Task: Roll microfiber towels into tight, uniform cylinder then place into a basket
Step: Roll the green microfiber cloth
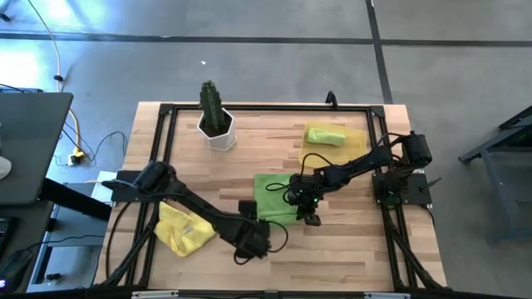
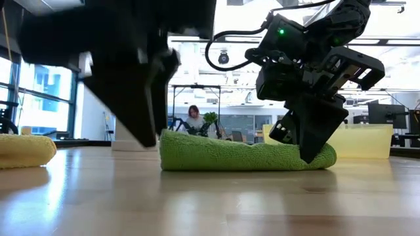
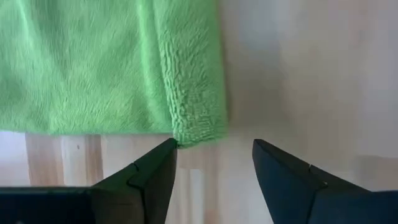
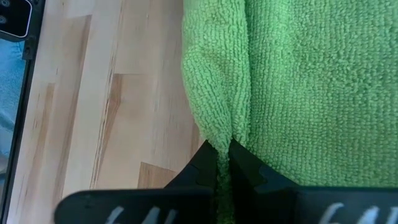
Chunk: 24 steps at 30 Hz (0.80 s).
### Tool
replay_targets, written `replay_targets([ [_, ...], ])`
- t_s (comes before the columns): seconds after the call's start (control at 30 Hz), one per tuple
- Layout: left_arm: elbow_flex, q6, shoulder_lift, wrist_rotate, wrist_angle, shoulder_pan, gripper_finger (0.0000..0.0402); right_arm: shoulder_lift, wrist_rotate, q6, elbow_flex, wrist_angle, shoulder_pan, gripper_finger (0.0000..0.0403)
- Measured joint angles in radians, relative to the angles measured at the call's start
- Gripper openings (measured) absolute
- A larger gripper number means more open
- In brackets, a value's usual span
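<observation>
We saw the wooden surface [image 1: 349,241] carrying a lime green towel [image 1: 274,198] spread near its middle. The right gripper [image 1: 309,218] had its jaws pinched shut on that towel's folded edge. The left gripper [image 1: 249,247] sat just off a towel corner, jaws apart and holding nothing. A rolled green towel [image 1: 324,134] lay in the yellow basket [image 1: 356,143]; a yellow towel [image 1: 184,229] lay crumpled beside the left arm.
</observation>
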Motion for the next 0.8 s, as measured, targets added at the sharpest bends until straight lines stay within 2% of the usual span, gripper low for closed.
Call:
replay_targets([
  [0.2, 0.072, 0.014, 0.000, -0.040, -0.006, -0.014, 0.0202, 0.000, 0.000, 0.000, 0.000, 0.001, 0.000, 0.0000],
  [0.4, 0.040, 0.027, 0.005, -0.042, 0.089, -0.006, 0.0202, 0.000, 0.000, 0.000, 0.000, 0.001, 0.000, 0.0000],
  [0.8, 0.035, 0.072, 0.075, -0.011, 0.082, 0.046, 0.0202, 0.000, 0.000, 0.000, 0.000, 0.001, 0.000, 0.0000],
])
